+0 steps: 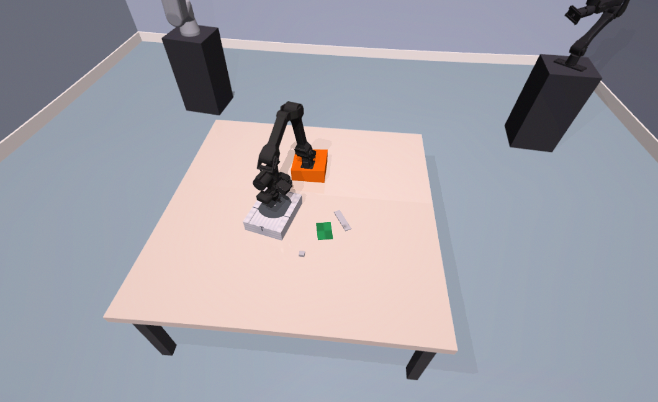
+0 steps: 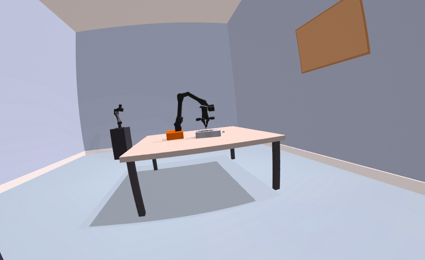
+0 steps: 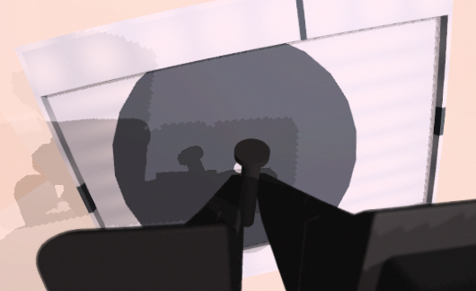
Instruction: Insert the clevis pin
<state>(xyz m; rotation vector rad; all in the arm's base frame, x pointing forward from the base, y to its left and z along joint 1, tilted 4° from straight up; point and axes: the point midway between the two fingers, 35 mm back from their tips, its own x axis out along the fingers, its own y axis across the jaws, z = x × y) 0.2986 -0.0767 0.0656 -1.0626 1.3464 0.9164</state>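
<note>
Steel, headed and slim, the dark clevis pin (image 3: pixel 250 193) is pinched by its shank in the black gripper (image 1: pixel 274 201) (image 2: pixel 206 127) (image 3: pixel 250 180), above the flat grey aluminium disc (image 1: pixel 277 209) (image 3: pixel 313 135). The head is left free beyond the fingertips, so the pin must be turned over for the shank to enter first. A pale spot, likely the disc's hole, peeks out beside the shank, mostly hidden. The rimmed whitish steel tray (image 1: pixel 261 231) (image 2: pixel 208 134) (image 3: pixel 397 90) surrounds the disc; its rim could hinder low fingers. The green checked square (image 1: pixel 324 231) and small pale block (image 1: pixel 301 254) lie well apart, out of the way.

No readable text, label, brand, number or sign shows in any of the 3 views.
</note>
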